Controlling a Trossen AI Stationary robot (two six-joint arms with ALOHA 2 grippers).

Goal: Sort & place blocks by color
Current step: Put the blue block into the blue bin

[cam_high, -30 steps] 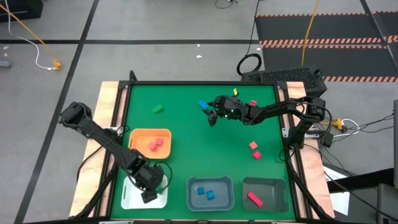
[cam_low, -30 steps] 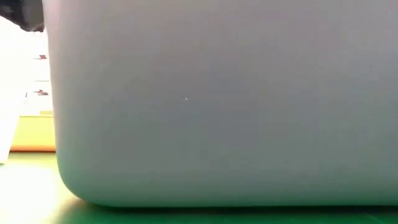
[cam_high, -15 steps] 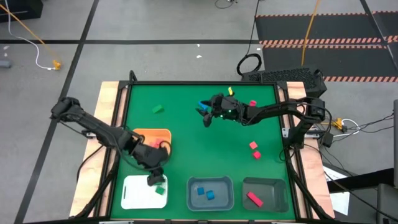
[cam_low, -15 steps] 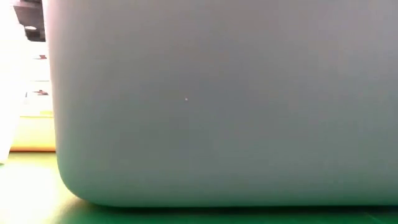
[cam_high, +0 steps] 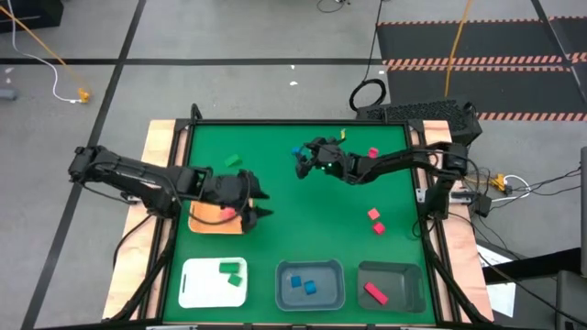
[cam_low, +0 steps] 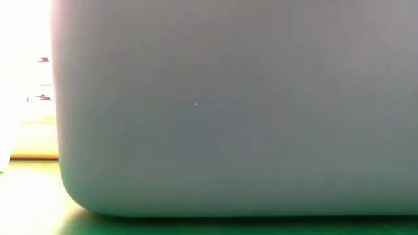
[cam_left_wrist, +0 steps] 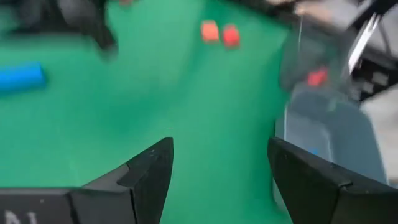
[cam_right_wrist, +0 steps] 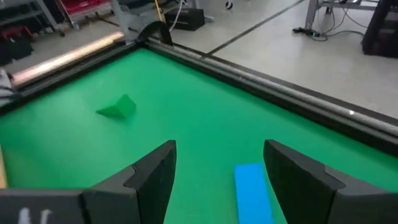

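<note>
Hovering wide-jawed, right gripper [cam_high: 301,166] faces a blue bar [cam_right_wrist: 252,192] at twelve o'clock; left gripper [cam_high: 257,202], empty and wide, sits beside orange tray [cam_high: 206,219] at nine o'clock.

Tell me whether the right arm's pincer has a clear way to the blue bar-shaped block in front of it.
Probably yes. The right pincer is open and empty, the blue bar-shaped block lies flat on the green table mat just ahead between its fingers, and nothing stands between them.
</note>
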